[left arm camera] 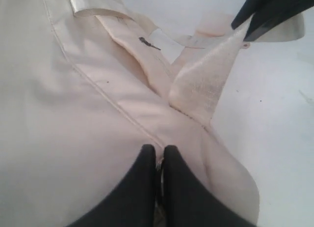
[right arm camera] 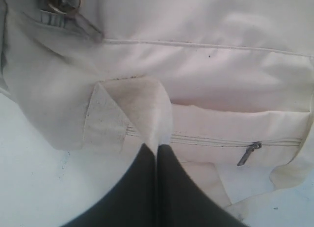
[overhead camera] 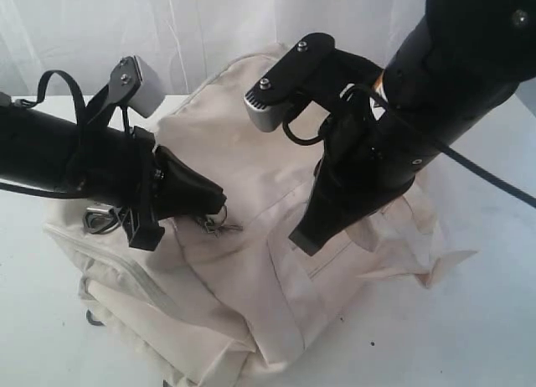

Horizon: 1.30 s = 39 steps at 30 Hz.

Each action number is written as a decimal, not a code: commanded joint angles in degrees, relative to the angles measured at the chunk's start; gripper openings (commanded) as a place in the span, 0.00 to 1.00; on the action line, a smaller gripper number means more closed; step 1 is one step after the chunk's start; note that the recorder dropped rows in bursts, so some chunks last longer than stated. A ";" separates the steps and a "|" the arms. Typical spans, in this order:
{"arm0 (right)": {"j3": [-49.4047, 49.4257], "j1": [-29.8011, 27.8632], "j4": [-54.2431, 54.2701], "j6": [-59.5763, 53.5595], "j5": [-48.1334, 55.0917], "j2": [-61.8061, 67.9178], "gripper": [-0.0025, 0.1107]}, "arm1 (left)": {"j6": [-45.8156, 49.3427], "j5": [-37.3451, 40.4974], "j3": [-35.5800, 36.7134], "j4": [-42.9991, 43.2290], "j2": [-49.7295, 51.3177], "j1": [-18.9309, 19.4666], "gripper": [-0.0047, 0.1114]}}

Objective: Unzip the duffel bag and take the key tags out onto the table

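The cream duffel bag [overhead camera: 251, 152] lies slumped across the middle of the white table [overhead camera: 469, 320], its bulk rising toward the far side and its folds spilling toward the near edge.

The left gripper [left arm camera: 157, 151] comes in from the left and rests its tip on the upper face of the bag, left of centre, right at the end of a stitched seam line. Its fingers [left arm camera: 142, 173] are drawn almost together, with only a thin slit between them. A small metal pull [overhead camera: 219, 225] lies on the fabric just beside the tip in the exterior view. Whether it is pinched cannot be told.

The right gripper [right arm camera: 157, 147] reaches down from the far right onto the bag's near right part. Its jaws are pressed together on a fold of the bag's fabric, which stands up into the fingertips. Just right of that grip runs a closed side pocket zipper [right arm camera: 211, 139], its pull [right arm camera: 249, 153] hanging at an angle.

A metal ring [overhead camera: 99, 219] sits on the bag's left end, under the left arm.
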 commanded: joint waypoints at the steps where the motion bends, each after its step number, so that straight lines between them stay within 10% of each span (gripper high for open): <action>1: 0.17 -0.07 -0.98 0.34 -0.73 -0.74 0.03 | -0.20 5.74 -1.92 0.77 -0.12 -0.28 0.04; 39: 0.17 -0.07 -0.98 0.34 1.98 -0.74 0.03 | -28.03 -7.64 -2.04 30.42 -11.11 1.53 0.04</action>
